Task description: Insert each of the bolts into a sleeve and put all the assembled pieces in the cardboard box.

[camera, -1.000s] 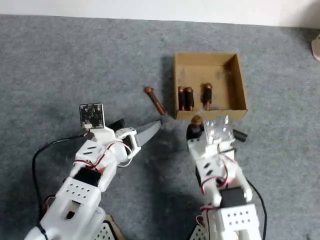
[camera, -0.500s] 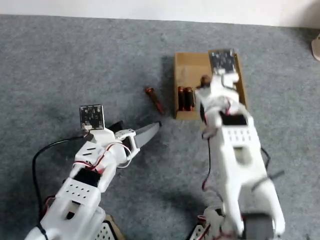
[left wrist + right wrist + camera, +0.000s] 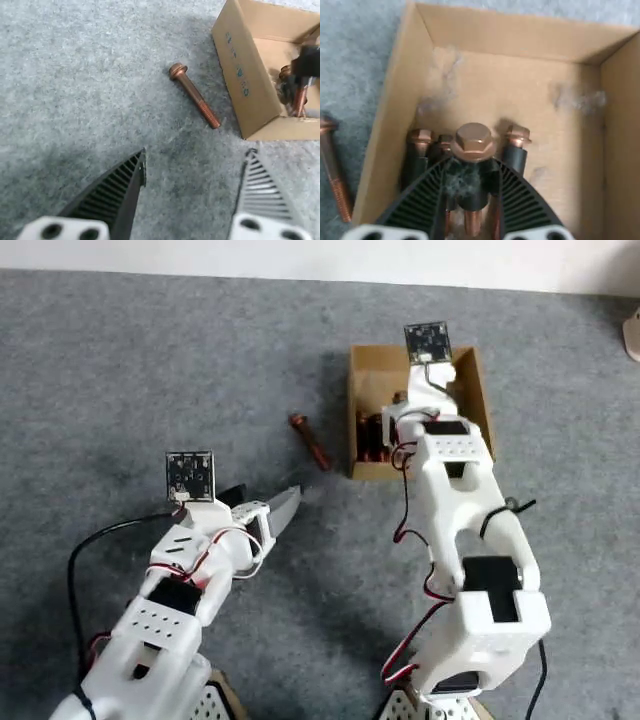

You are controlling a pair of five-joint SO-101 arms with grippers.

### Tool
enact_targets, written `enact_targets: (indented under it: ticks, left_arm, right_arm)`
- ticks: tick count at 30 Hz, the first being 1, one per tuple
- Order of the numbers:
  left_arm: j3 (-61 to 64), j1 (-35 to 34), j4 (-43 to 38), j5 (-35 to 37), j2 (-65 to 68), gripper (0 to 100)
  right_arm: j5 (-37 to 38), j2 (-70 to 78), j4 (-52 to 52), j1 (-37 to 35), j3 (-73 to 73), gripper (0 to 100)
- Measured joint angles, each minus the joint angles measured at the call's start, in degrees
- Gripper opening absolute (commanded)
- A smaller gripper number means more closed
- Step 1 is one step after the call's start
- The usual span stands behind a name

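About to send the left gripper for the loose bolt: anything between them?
Nothing visible. Only bare carpet lies between the open left gripper and the loose bolt; the cardboard box sits just beyond its threaded tip.

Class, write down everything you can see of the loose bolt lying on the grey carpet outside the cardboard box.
The loose bolt is copper-coloured metal, with a flanged head, smooth shank and threaded tip, and wears no sleeve. It lies flat and slanted on the grey carpet beside the cardboard box, threaded end nearer the box wall. Nothing grips it; the open left gripper is short of it.
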Motion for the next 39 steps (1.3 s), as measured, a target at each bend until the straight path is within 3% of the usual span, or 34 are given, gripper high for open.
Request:
enact_targets:
  ticks: [6,16,20,25,33,39]
  left_arm:
    - [0.0,0.0,0.0,0.0,0.0,27]
    - [0.0,0.0,0.0,0.0,0.0,27]
    - [0.0,0.0,0.0,0.0,0.0,27]
    - [0.0,0.0,0.0,0.0,0.0,27]
    - [0.0,0.0,0.0,0.0,0.0,27]
    - [0.0,0.0,0.0,0.0,0.0,27]
  right_arm:
    - [-0.2,0.2,0.4,0.0,-0.3,26.6]
    - [-0.2,-9.5,17.3,0.3,-7.2,23.8]
    - [3.6,-16.2,27.1,0.5,-7.2,23.8]
    - [5.0,-18.8,37.7,4.7,-7.4,23.8]
    - [5.5,-17.7,41.6,11.9,-7.4,23.8]
    - [13.7,-16.3,41.7,11.8,-4.8,23.8]
